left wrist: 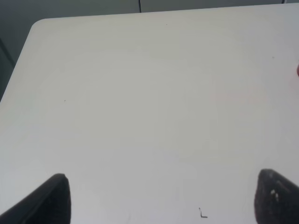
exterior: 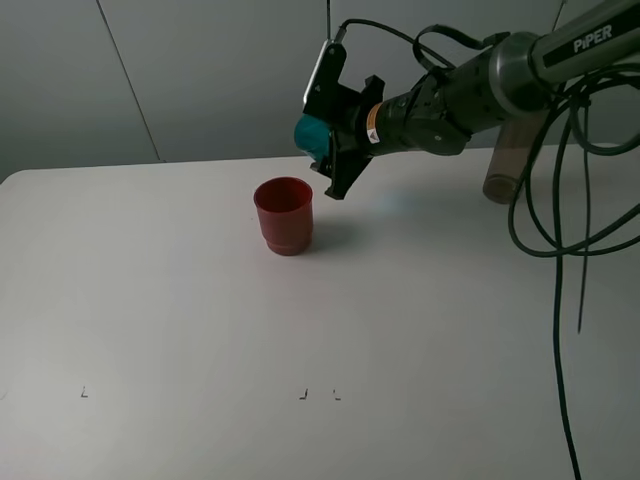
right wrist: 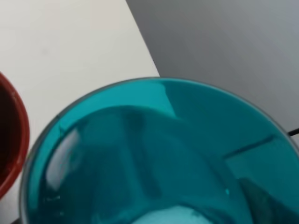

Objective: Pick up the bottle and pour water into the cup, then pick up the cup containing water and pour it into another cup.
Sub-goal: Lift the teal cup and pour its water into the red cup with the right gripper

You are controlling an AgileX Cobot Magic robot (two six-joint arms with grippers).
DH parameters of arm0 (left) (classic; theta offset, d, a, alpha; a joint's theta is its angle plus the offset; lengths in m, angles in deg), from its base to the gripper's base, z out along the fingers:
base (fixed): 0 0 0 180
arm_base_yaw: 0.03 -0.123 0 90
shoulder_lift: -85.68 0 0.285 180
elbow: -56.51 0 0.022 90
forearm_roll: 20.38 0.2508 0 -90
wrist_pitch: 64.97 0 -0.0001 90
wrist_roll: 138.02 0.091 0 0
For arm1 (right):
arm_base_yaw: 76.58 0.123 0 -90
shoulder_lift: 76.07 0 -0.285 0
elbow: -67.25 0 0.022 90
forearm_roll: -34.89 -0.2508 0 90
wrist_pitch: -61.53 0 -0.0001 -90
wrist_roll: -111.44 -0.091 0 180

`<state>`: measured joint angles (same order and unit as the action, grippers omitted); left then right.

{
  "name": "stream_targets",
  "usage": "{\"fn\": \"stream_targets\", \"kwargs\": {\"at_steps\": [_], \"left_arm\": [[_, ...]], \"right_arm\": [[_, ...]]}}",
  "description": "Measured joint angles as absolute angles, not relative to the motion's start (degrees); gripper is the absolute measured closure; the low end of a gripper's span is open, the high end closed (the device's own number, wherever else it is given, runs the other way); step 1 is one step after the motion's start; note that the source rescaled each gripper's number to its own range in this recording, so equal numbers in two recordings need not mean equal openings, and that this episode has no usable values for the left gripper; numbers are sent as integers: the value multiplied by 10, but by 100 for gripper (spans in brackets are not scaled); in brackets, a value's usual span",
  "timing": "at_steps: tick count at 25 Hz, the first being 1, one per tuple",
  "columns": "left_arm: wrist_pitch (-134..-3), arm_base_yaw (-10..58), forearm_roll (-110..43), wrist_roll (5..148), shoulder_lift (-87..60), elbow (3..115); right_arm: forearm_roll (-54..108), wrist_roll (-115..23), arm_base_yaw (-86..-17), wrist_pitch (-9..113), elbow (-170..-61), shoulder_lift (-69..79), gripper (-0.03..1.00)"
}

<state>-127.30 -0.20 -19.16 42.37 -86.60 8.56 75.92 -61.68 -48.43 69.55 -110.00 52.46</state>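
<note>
White counter [exterior: 150,300] under grey panels: the right jaws grip the teal cup [exterior: 308,133] aloft, just above and beside the red cup [exterior: 284,214]; the left jaws stand wide apart. The teal cup lies tipped, long axis near level, mouth apparently toward the red cup, so bring its lip over that opening and roll slowly.

A white table [exterior: 150,300] with a matte top and a rounded far-left corner. Near its front edge are tiny black pen marks: a lone mark [exterior: 84,392] toward the left and a pair of marks [exterior: 303,396] close together near the middle. Behind the far edge stands a grey panelled wall [exterior: 200,70] with thin dark seams.
</note>
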Motion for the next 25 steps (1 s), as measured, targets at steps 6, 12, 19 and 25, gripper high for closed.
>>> {"fn": "stream_targets", "kwargs": {"at_steps": [6, 12, 19, 25], "left_arm": [[-1273, -2, -192, 420, -866, 86], [-1273, -2, -192, 420, -866, 86], [-1273, -2, -192, 420, -866, 86], [-1273, -2, -192, 420, -866, 86]], "right_arm": [[759, -596, -476, 686, -1100, 525, 91], [759, -567, -470, 677, -1100, 525, 91], [759, -530, -466, 652, -1100, 525, 91], [758, -520, -464, 647, -1100, 525, 91]]}}
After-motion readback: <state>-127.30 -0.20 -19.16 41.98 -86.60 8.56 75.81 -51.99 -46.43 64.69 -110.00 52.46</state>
